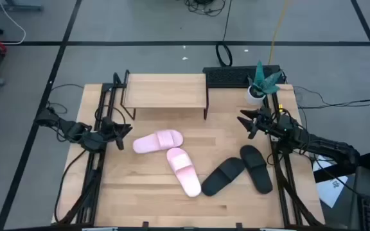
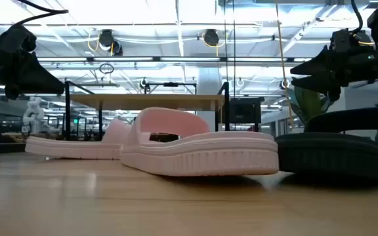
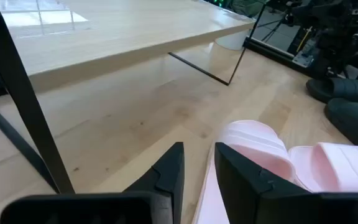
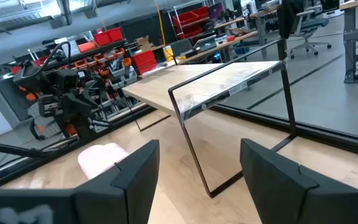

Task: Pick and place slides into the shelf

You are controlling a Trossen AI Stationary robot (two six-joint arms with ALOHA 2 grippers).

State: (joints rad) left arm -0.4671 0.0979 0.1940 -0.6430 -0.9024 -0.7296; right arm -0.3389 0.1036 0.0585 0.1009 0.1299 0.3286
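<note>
The shelf (image 1: 166, 90) stands at the table's far side, nothing on its top. Two pink slides (image 1: 158, 141) (image 1: 184, 171) lie soles down mid-table, one near the other's end. Two black slides (image 1: 223, 175) (image 1: 257, 168) lie soles down to their right. My left gripper (image 1: 124, 133) hovers just left of the far pink slide (image 3: 260, 146), fingers a little apart (image 3: 199, 171), nothing between them. My right gripper (image 1: 245, 123) hangs above the table, beyond the black slides on their far side, half open (image 4: 201, 165) and pointing toward the shelf (image 4: 222, 78).
A white pot with a teal plant (image 1: 259, 86) and a black keyboard (image 1: 236, 77) sit at the far right, beside the shelf. Black frame rails (image 1: 98, 160) (image 1: 281, 173) run along the table's left and right edges. Bare wood (image 1: 140, 199) lies toward the near edge.
</note>
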